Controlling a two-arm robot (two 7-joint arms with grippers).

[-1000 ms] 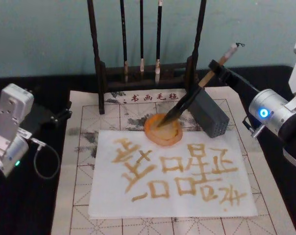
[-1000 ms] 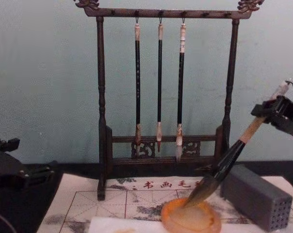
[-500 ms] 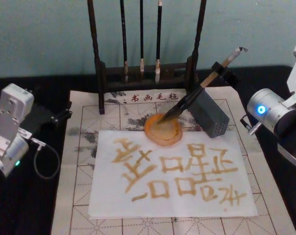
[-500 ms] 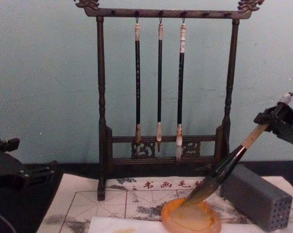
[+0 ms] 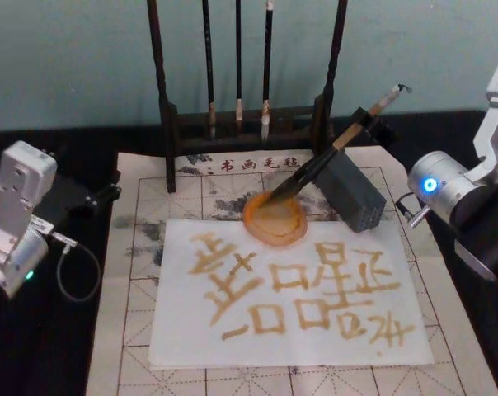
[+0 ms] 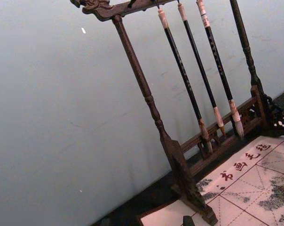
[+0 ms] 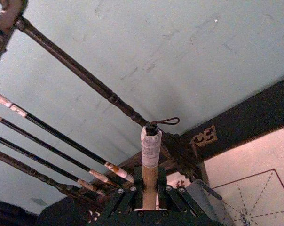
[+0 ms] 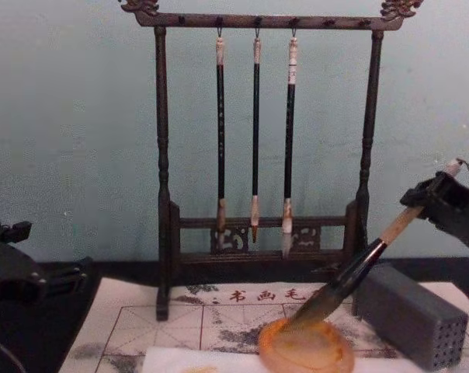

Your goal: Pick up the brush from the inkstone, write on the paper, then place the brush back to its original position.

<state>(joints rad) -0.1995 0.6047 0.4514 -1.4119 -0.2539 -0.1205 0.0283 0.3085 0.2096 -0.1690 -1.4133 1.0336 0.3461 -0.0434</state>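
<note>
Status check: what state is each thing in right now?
brush: tilted, tip in the inkstone
right gripper: shut on the brush's upper handle
inkstone: upright, at the paper's far edge
paper: flat, covered with amber characters
left gripper: idle at the left
thin brushes: hanging on the rack

We note a dark wooden rack (image 6: 153, 113), three thin brushes (image 6: 202, 70) hanging from its top bar, pale wall (image 6: 62, 117) behind, ink-stained red-gridded mat (image 6: 255, 174) under its foot.
</note>
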